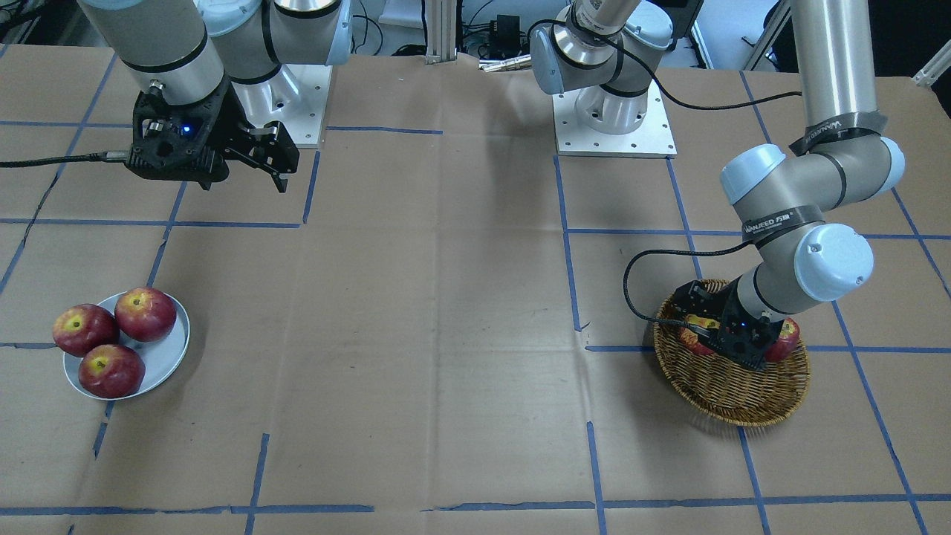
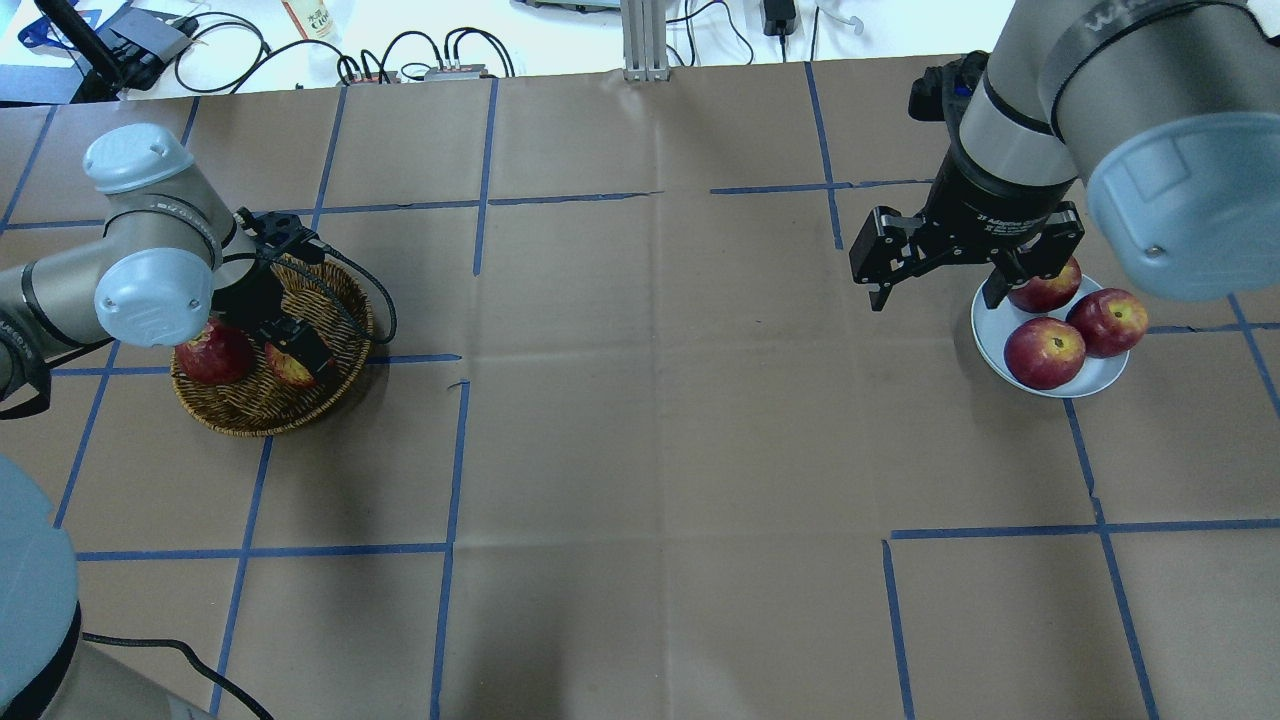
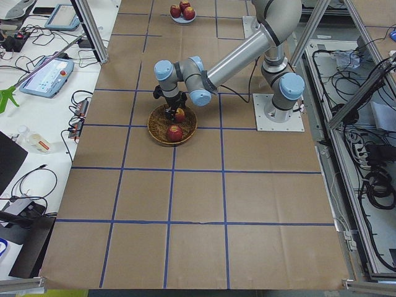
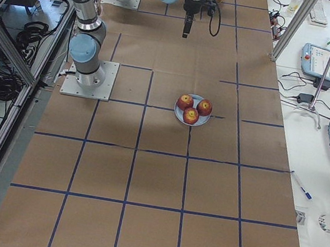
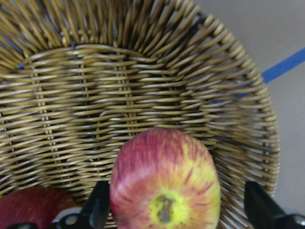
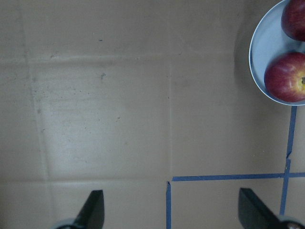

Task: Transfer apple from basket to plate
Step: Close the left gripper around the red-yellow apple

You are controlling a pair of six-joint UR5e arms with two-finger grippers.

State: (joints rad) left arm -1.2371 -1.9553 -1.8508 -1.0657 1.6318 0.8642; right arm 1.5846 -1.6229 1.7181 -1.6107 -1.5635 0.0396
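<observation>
Two apples sit in the basket (image 5: 143, 71) at the left of the overhead view, and the one that matters, the streaky apple (image 5: 164, 176) with the yellow patch, lies right between the fingers of the left gripper (image 5: 177, 212), which is low inside the basket. From the wrist camera the jaws stand wide and grip nothing: one finger is just beside the apple at the lower left of the frame, while the other is well apart at the lower right, so the apple sits off-centre in the gap. Its stem end is turned up toward the wrist, and the fingers flank its round sides. A darker apple (image 5: 33, 207) lies close by at the bottom left corner, near that tighter finger. I'd judge that closing here would take the apple, though the near finger will meet it first and may nudge it. The plate (image 2: 1095, 380) is far off at the right of the overhead view, carrying three apples, with the right gripper (image 2: 935, 295) hanging beside it, spread wide and empty.
</observation>
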